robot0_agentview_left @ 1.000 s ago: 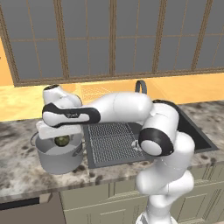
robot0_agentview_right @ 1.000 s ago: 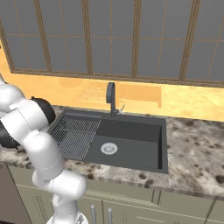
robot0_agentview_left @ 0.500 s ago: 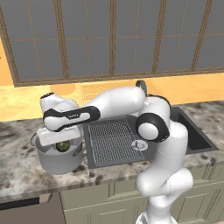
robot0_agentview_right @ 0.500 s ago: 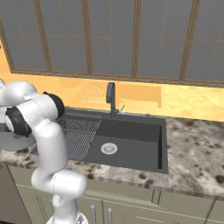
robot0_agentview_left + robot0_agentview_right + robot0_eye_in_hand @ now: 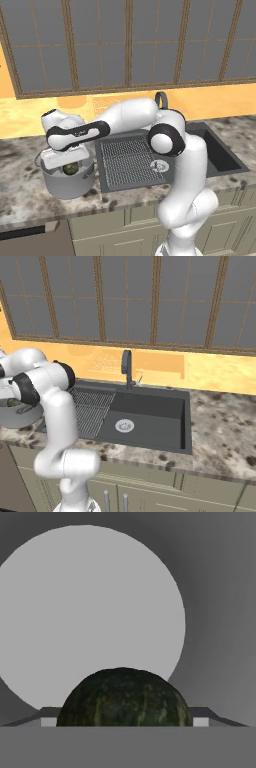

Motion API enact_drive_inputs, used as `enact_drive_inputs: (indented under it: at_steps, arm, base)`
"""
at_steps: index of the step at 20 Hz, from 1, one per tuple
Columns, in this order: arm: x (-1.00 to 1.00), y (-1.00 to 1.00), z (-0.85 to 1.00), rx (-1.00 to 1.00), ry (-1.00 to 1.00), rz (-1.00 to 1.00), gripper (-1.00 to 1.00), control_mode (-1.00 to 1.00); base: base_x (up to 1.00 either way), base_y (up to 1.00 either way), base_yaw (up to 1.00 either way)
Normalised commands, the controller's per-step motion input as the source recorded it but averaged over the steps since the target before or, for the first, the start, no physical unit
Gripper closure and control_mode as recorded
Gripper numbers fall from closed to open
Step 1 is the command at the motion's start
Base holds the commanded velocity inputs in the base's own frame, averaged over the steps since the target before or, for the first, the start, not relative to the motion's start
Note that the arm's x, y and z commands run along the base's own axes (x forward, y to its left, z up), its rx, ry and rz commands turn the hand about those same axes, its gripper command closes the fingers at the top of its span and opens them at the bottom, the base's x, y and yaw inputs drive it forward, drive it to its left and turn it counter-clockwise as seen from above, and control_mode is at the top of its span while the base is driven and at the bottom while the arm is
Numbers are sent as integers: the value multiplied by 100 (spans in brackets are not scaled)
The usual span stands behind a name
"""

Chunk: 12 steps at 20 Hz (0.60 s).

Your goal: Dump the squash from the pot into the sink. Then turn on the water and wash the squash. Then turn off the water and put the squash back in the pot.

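Olive-green squash [image 5: 124, 698], judged firm and light, is held inside the pot [image 5: 65, 180] by the closed gripper [image 5: 125, 722]; its rounded sides suit grasping.

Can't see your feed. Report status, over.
Gripper closed, down in the pot. Squash between the fingers, gripped. Sink nearby, nothing in the way.

We are in a home kitchen: a speckled granite counter [image 5: 220, 428] carries a dark sink [image 5: 145, 418] with a faucet [image 5: 127, 368] at its twelve o'clock, pale cabinet doors [image 5: 105, 230] run below, and a wood-framed window [image 5: 130, 301] spans the yellow wall.
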Motion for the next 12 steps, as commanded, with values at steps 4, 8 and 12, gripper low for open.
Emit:
enact_drive_inputs:
  at_steps: [4,8,12]
  arm:
    - [8,0,-21,-1,1,0,100,-100]
    - [5,0,-22,-2,2,0,-100,-100]
    - [3,0,-7,0,1,0,-100,-100]
  base:
    - [0,0,0]
    - [0,0,0]
    - [0,0,0]
